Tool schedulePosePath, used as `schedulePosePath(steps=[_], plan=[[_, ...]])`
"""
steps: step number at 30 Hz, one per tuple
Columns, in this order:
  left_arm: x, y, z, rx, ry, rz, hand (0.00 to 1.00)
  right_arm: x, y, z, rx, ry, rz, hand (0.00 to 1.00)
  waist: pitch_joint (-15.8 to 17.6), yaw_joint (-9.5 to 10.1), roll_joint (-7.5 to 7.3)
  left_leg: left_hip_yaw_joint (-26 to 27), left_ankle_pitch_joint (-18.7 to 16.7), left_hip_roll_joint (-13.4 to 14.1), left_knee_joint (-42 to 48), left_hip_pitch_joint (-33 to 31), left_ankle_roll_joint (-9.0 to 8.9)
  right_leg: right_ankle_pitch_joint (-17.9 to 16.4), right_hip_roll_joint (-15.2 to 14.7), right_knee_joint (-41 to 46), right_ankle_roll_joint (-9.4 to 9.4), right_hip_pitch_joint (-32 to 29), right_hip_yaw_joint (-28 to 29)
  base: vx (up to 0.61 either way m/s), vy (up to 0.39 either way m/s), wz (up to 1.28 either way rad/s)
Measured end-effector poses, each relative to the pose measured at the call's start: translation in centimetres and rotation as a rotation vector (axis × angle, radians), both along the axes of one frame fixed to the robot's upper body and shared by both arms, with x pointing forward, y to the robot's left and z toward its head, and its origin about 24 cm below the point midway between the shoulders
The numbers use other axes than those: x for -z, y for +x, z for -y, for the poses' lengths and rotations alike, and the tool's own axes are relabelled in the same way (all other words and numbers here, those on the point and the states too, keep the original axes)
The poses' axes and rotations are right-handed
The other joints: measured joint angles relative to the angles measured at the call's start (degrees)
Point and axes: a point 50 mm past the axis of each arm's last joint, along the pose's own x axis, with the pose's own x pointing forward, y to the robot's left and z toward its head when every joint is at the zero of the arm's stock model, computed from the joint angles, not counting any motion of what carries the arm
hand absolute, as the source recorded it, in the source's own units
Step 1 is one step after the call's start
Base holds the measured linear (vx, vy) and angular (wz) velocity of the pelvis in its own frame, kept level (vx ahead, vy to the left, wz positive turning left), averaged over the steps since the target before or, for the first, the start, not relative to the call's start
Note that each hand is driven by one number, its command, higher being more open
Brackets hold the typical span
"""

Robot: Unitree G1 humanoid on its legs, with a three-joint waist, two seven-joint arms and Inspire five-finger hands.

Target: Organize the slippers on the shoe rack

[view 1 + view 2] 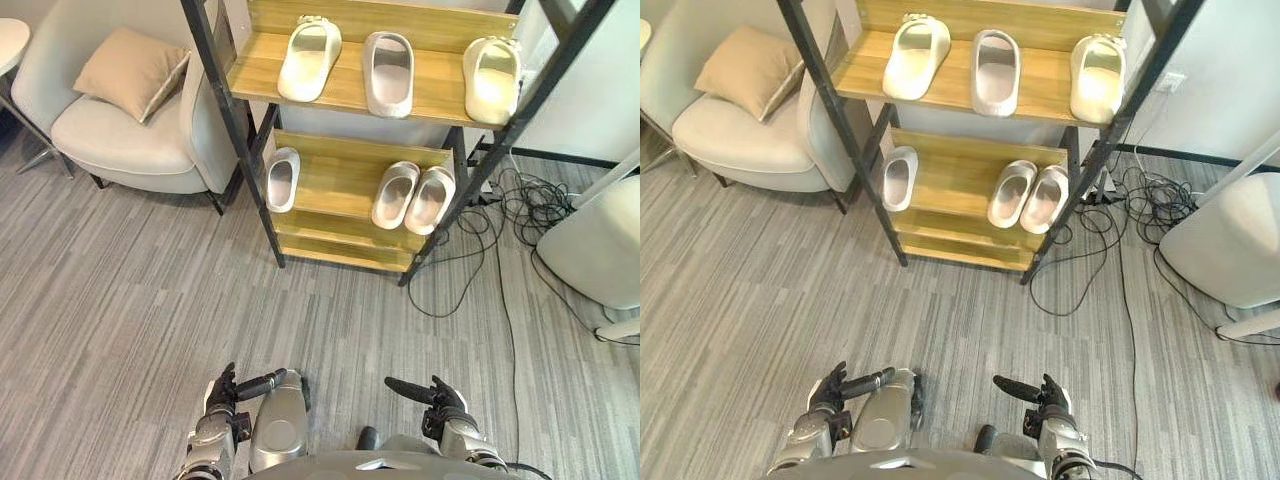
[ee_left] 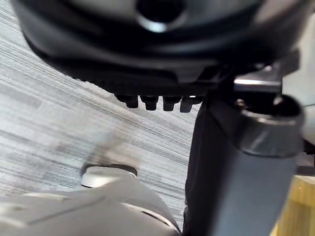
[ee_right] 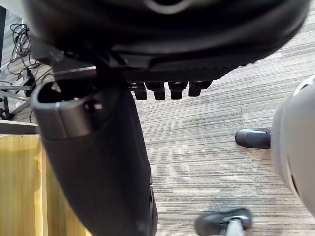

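The shoe rack (image 1: pixel 352 218) has wooden shelves in a black frame and stands ahead of me. Its upper shelf holds a cream slipper (image 1: pixel 310 58) at the left, a grey slipper (image 1: pixel 388 72) in the middle and another cream slipper (image 1: pixel 492 78) at the right. On the lower shelf a pale slipper (image 1: pixel 283 178) lies alone at the left, and a grey pair (image 1: pixel 395 193) (image 1: pixel 430 199) lies side by side at the right. My left hand (image 1: pixel 224 392) and right hand (image 1: pixel 444 402) hang low by my body, far short of the rack, both open and holding nothing.
A pale armchair (image 1: pixel 120 140) with a beige cushion (image 1: pixel 132 70) stands left of the rack. Black cables (image 1: pixel 520 205) sprawl on the striped grey floor at the rack's right foot. A white rounded unit (image 1: pixel 600 245) sits at the far right.
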Motion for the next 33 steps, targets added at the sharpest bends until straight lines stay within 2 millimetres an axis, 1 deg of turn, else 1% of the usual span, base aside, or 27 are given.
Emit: schedulePosePath(steps=[1,2,3,4,5,6,7,8,9,10,11,12,13,14,15,18,19,21,23,24,25,27,28,29,30,31,33], plan=[[0.0,-0.1,0.0,0.000,-0.002,-0.004,1.00,0.0,0.0,0.0,-0.001,0.001,-0.001,1.00,0.0,0.06,-0.06,0.2,-1.0,-0.1,1.1,0.0,0.34,-0.1,-0.3,0.6,0.22,0.2,0.2,0.36,0.118,-0.07],[0.3,-0.6,0.0,-0.004,-0.004,-0.031,1.00,0.0,0.0,-0.1,-0.006,0.004,0.001,1.00,-0.1,0.18,0.07,1.1,-4.5,0.0,4.1,1.4,1.32,-1.5,-1.4,6.8,1.74,-0.4,1.0,0.27,0.099,-0.12],[0.3,-0.6,0.0,-0.004,-0.004,-0.032,1.00,0.0,0.1,-0.2,-0.006,0.004,0.001,1.00,-0.1,0.21,0.07,1.1,-4.6,0.0,4.1,1.5,1.35,-1.6,-1.5,7.1,1.86,-0.5,1.1,0.26,0.103,-0.44],[0.6,-1.4,0.0,-0.006,-0.006,-0.064,1.00,-0.1,0.3,-0.4,-0.027,0.006,0.008,1.00,-0.1,0.40,0.12,2.9,-6.8,0.6,3.0,5.7,1.54,-2.0,-3.0,22.2,4.17,-5.6,3.3,0.30,0.124,-0.59],[0.8,-1.9,-0.3,0.007,0.005,-0.083,1.00,-0.2,0.7,-0.6,-0.057,0.003,0.018,1.00,-0.3,0.24,-0.30,4.1,-7.8,0.6,1.6,8.6,1.58,-1.2,-4.8,34.0,7.62,-10.6,3.8,0.35,0.118,-0.61],[0.8,-2.0,-0.5,0.031,0.021,-0.095,1.00,-0.3,1.0,-0.7,-0.067,0.001,0.034,1.00,-0.4,-0.21,-0.56,4.4,-8.3,0.3,1.0,10.4,1.74,-1.6,-6.3,40.7,6.97,-13.5,2.8,0.34,0.071,-0.23],[0.7,-2.0,-0.7,0.064,0.037,-0.102,1.00,-0.4,1.2,-0.7,-0.069,-0.002,0.046,1.00,-0.8,-0.68,-1.20,4.4,-8.5,-0.2,-0.3,12.8,1.79,-2.7,-8.1,44.7,5.10,-16.0,0.1,0.35,0.010,0.04],[0.7,-1.9,-0.7,0.085,0.046,-0.102,1.00,-0.4,1.1,-0.7,-0.071,-0.003,0.041,1.00,-1.0,-0.74,-1.48,4.3,-8.5,-0.2,-1.8,14.7,1.78,-3.8,-8.3,43.7,3.29,-17.4,-2.0,0.30,-0.026,0.10],[0.7,-1.9,-0.7,0.089,0.046,-0.100,1.00,-0.4,1.2,-0.7,-0.077,-0.005,0.045,1.00,-1.0,-0.75,-1.40,4.2,-8.5,0.2,-2.8,16.0,1.72,-4.6,-7.8,40.8,2.09,-18.4,-3.4,0.27,-0.078,0.08],[0.7,-1.9,-0.6,0.091,0.046,-0.099,1.00,-0.5,1.4,-0.8,-0.086,-0.008,0.052,1.00,-1.0,-0.84,-1.28,3.9,-8.4,0.6,-3.6,16.7,1.60,-5.0,-6.9,36.9,1.52,-19.4,-3.8,0.19,-0.093,0.16],[0.6,-1.8,-0.6,0.091,0.046,-0.098,1.00,-0.7,1.8,-0.8,-0.095,-0.011,0.066,1.00,-1.0,-1.42,-1.13,3.0,-8.4,1.2,-4.3,17.1,1.27,-4.9,-5.2,30.1,1.54,-21.0,-3.1,0.24,-0.146,0.30],[0.6,-1.8,-0.6,0.093,0.044,-0.098,1.00,-0.7,2.0,-0.9,-0.098,-0.011,0.070,1.00,-0.9,-1.83,-0.99,2.1,-8.4,1.7,-4.5,17.1,0.50,-3.7,-3.4,22.4,1.56,-21.6,-1.3,0.25,-0.195,0.36],[0.6,-1.8,-0.6,0.093,0.044,-0.099,1.00,-0.7,1.9,-0.9,-0.098,-0.010,0.067,1.00,-0.9,-1.88,-1.05,1.5,-8.5,1.7,-4.5,17.1,-0.04,-2.1,-2.8,18.1,1.61,-21.5,-0.1,0.27,-0.205,0.45],[0.7,-1.9,-0.7,0.095,0.045,-0.102,1.00,-0.5,1.5,-0.8,-0.095,-0.010,0.055,1.00,-1.2,-2.02,-1.60,0.3,-8.9,1.3,-4.5,17.4,-1.14,6.0,-1.9,13.6,1.14,-20.6,1.1,0.31,-0.219,0.38],[0.8,-2.1,-0.2,0.090,0.028,-0.107,1.00,-0.4,1.1,0.2,-0.091,-0.031,0.035,1.00,-1.4,-1.60,0.45,-1.4,-9.0,2.4,-5.2,18.0,-2.22,6.9,-0.4,11.8,-0.36,-18.8,0.6,0.30,-0.206,0.33],[1.3,-2.8,1.0,0.080,-0.005,-0.123,1.00,-0.3,0.5,1.4,-0.083,-0.060,0.005,1.00,-2.2,-1.76,3.64,-3.8,-8.7,4.3,-6.6,18.0,-3.02,7.1,1.9,7.3,-1.15,-16.4,-1.5,0.24,-0.216,0.21],[1.3,-2.8,1.0,0.080,-0.006,-0.124,1.00,-0.3,0.4,1.5,-0.082,-0.061,0.003,1.00,-2.2,-1.79,3.71,-4.0,-8.7,4.4,-6.5,18.0,-3.04,7.1,2.0,7.0,-1.16,-16.1,-1.7,0.15,-0.195,0.42],[1.3,-2.8,1.2,0.057,-0.018,-0.118,1.00,0.0,-0.6,1.9,-0.043,-0.060,-0.022,1.00,-2.2,-1.73,3.66,-5.0,-9.0,5.4,-2.6,17.2,-5.05,6.9,2.7,3.9,-1.63,-12.0,-4.2,0.10,-0.130,0.56],[1.2,-2.6,1.0,0.046,-0.019,-0.102,1.00,0.2,-1.4,1.9,-0.037,-0.061,-0.038,1.00,-2.0,-1.14,3.07,-4.4,-9.0,6.6,8.4,12.2,-5.89,6.8,2.8,1.7,-1.81,-9.1,-6.2,0.03,-0.024,0.46],[1.1,-2.5,1.0,0.046,-0.019,-0.100,1.00,0.2,-1.4,1.9,-0.036,-0.061,-0.038,1.00,-2.1,-0.93,3.06,-4.1,-8.8,6.7,10.3,11.3,-6.23,6.8,2.8,1.4,-1.81,-8.8,-6.3,0.03,0.036,0.22],[1.1,-2.4,0.9,0.041,-0.021,-0.091,1.00,0.2,-1.4,1.9,-0.036,-0.060,-0.038,1.00,-1.9,-0.22,2.62,-3.2,-8.9,6.8,12.7,9.8,-6.98,6.9,2.3,0.6,-1.75,-8.2,-6.4,0.03,0.082,0.14],[1.0,-2.2,0.8,0.042,-0.017,-0.085,1.00,0.1,-1.2,1.8,-0.036,-0.059,-0.033,1.00,-1.6,-0.16,2.56,-3.2,-11.6,5.9,8.5,9.7,-6.60,7.2,1.3,0.3,-1.39,-8.2,-6.4,0.02,0.159,0.10],[1.0,-2.1,0.7,0.043,-0.018,-0.082,1.00,0.1,-0.9,1.7,-0.032,-0.056,-0.027,1.00,-1.3,-0.14,2.23,-3.7,-11.6,4.8,5.3,9.4,-6.56,7.3,0.3,0.2,-0.97,-8.2,-6.5,-0.01,0.174,0.04],[0.9,-2.0,0.8,0.045,-0.019,-0.079,1.00,0.1,-0.8,1.6,-0.016,-0.048,-0.023,1.00,-1.3,-0.16,2.24,-4.4,-10.2,3.9,0.3,9.2,-6.41,7.5,-0.5,0.2,-0.19,-8.2,-6.4,-0.01,0.240,-0.03],[1.0,-2.0,0.9,0.046,-0.023,-0.080,1.00,0.1,-1.0,2.0,-0.011,-0.055,-0.029,1.00,-1.4,-0.11,2.40,-4.3,-5.6,2.9,-3.3,10.1,-4.03,7.6,-0.7,-0.1,1.32,-8.0,-5.8,0.03,0.210,-0.02],[0.9,-2.3,0.4,0.045,-0.008,-0.084,1.00,0.2,-1.0,1.3,-0.020,-0.038,-0.032,1.00,-2.0,-0.01,1.03,-3.8,-4.5,1.1,-5.8,11.0,-3.06,7.8,-2.2,-0.9,1.63,-8.3,-5.0,0.08,0.244,0.00],[1.0,-2.4,0.1,0.043,-0.002,-0.099,1.00,0.2,-0.9,0.7,-0.025,-0.023,-0.024,1.00,-2.2,-0.03,0.10,-3.2,-4.1,-0.8,-6.8,12.0,-2.48,8.0,-3.9,-1.8,2.08,-7.5,-4.7,0.09,0.185,0.02]])
